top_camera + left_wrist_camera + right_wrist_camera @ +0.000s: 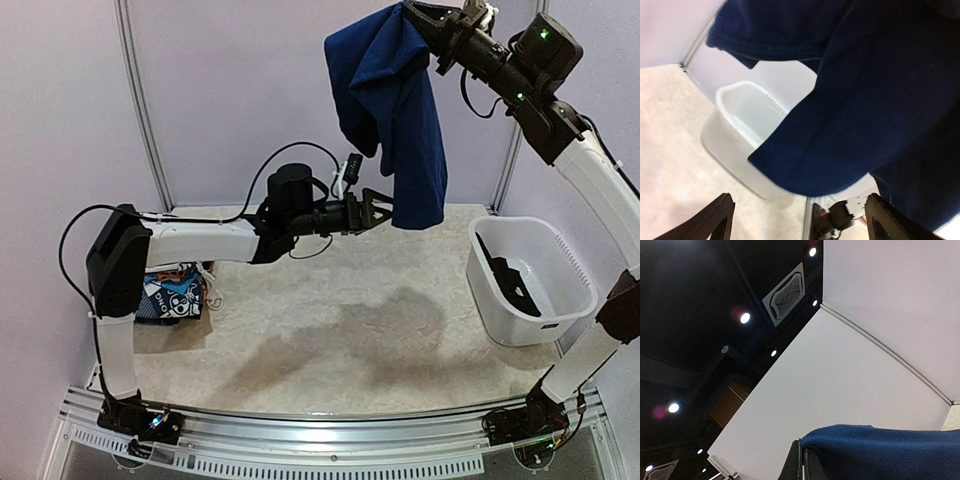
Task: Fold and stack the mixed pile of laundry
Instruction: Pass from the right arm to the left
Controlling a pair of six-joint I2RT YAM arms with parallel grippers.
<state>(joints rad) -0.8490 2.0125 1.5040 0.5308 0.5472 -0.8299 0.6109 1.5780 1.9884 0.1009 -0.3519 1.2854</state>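
Print cloth [175, 297]: lay far left on the table [330, 300].
Left gripper [388, 212]: jaws spread, empty, pointing right, just beside the navy garment's lower end.
Navy garment [400, 110]: hung clear of the table, long axis vertical.
Right gripper [418, 18]: clenched on its top; left gripper nearer the free hem.

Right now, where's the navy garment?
Top view, upper right: the navy garment hangs in the air from the right gripper, its lower end beside the open left gripper, left of the white tub.
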